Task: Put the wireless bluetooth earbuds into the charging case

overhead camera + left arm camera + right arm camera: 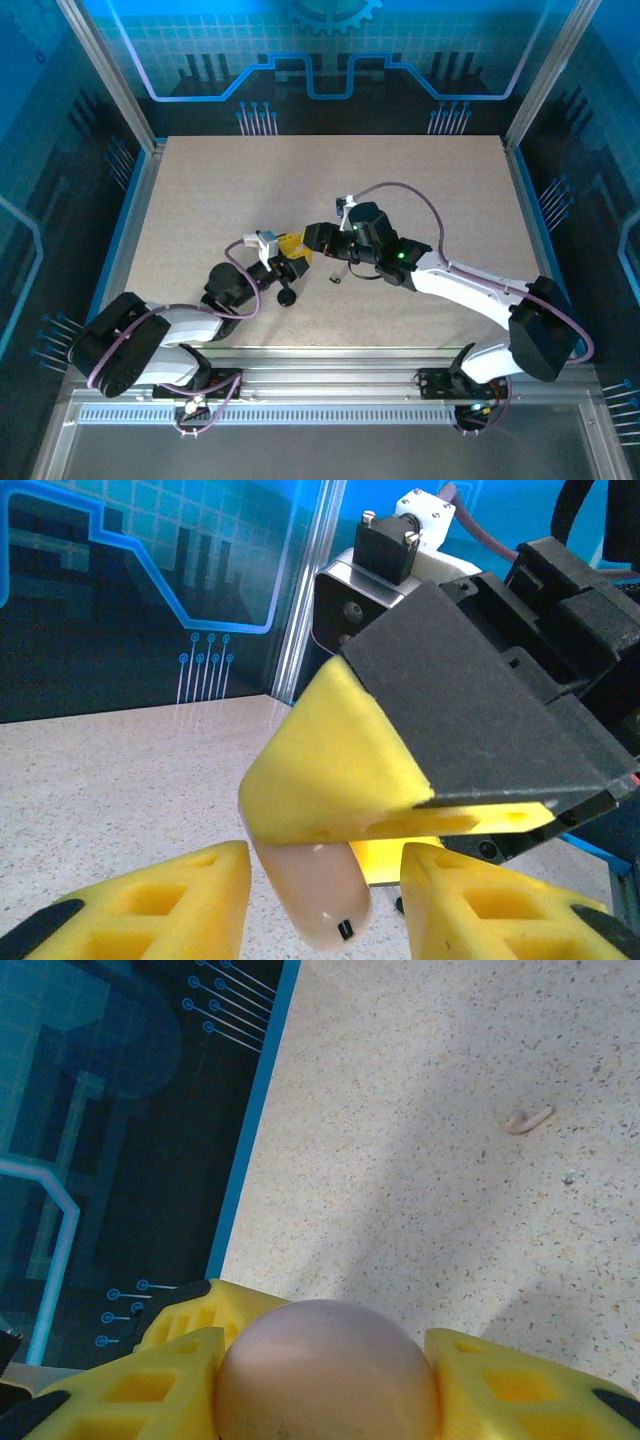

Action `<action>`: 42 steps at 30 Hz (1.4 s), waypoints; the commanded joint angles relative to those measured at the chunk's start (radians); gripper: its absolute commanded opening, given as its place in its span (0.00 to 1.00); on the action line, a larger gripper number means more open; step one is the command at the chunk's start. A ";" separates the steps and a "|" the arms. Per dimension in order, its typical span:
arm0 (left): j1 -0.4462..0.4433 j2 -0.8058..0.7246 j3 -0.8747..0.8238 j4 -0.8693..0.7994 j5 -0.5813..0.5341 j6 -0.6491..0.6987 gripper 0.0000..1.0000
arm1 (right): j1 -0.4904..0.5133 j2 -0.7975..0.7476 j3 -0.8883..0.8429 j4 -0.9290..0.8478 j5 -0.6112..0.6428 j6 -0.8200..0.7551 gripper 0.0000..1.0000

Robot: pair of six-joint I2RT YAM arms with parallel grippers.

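Right gripper (325, 1375) is clenched on the pink case (325, 1355), bottom centre; left gripper (322, 885) straddles its lower end, fingers apart, not clamped; a pink earbud (527, 1119) lies on the table (400, 1190), upper right; I'd close squarely and keep the case steady before opening it.

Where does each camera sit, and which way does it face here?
Top external: above and behind the bases, looking down on the table; both arms, left gripper and right gripper meeting mid-table.
Left wrist: on the left arm, facing the right gripper over its own yellow fingers.
Right wrist: on the right arm, past the pink case in its jaws, toward a pale pink earbud.
Shared: both wrist views show the pink case.
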 commanded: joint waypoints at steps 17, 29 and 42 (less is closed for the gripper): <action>-0.006 -0.076 0.037 -0.057 0.075 0.020 0.22 | 0.039 -0.056 -0.025 0.060 0.001 -0.034 0.52; -0.007 -0.313 0.061 -0.383 0.191 0.127 0.13 | -0.005 -0.215 -0.103 0.066 -0.031 -0.445 0.73; -0.005 -0.409 0.075 -0.480 0.336 0.186 0.12 | -0.198 -0.385 -0.118 -0.234 -0.536 -1.333 0.67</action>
